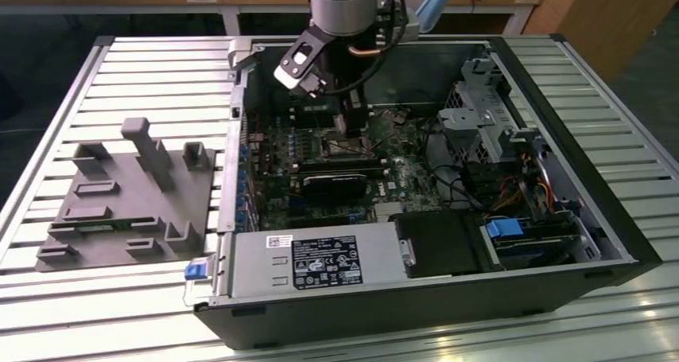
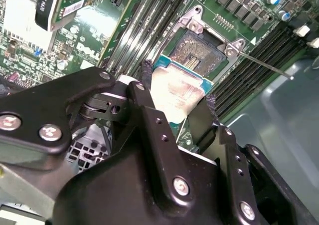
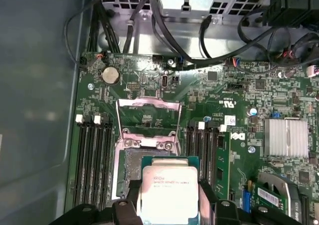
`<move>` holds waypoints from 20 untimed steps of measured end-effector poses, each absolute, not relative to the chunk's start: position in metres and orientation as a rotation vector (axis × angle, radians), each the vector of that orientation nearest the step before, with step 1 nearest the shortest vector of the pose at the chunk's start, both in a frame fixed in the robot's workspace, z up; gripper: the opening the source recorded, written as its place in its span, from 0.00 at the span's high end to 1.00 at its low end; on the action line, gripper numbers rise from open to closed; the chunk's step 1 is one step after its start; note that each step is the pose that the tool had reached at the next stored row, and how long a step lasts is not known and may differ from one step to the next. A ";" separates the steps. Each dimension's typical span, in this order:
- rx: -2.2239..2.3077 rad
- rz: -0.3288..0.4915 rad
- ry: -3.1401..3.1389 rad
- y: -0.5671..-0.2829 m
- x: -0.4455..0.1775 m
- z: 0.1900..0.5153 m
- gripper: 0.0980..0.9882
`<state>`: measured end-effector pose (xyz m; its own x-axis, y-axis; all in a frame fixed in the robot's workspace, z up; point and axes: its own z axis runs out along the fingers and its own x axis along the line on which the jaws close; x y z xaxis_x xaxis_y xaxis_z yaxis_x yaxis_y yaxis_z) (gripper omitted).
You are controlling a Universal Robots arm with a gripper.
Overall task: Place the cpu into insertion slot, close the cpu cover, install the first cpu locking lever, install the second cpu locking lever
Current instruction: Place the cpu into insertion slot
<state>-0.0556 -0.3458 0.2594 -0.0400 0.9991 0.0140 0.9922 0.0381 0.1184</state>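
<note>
First wrist view: gripper (image 3: 169, 192) clamped on cpu (image 3: 168, 180), over insertion slot (image 3: 128, 171); cpu cover (image 3: 147, 104) flipped open just beside slot, mid-motherboard (image 3: 224, 85).

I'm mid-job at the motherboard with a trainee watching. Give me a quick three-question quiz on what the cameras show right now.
1. True or false: the chip already sits flat in the socket.
2. The silver cover of the socket is: A) shut down over the chip; B) swung open, away from the socket; C) lying on the table outside the case.
3. Fill in: the gripper is shut on the ____.
Key: 1 false, the gripper holds it and the socket's contacts are partly bare; 2 B; 3 chip.
</note>
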 end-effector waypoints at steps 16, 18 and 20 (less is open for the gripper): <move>2.125 0.146 2.210 -0.332 -0.056 0.235 0.51; 2.125 0.146 2.210 -0.332 -0.056 0.231 0.51; 2.125 0.146 2.209 -0.332 -0.056 0.228 0.51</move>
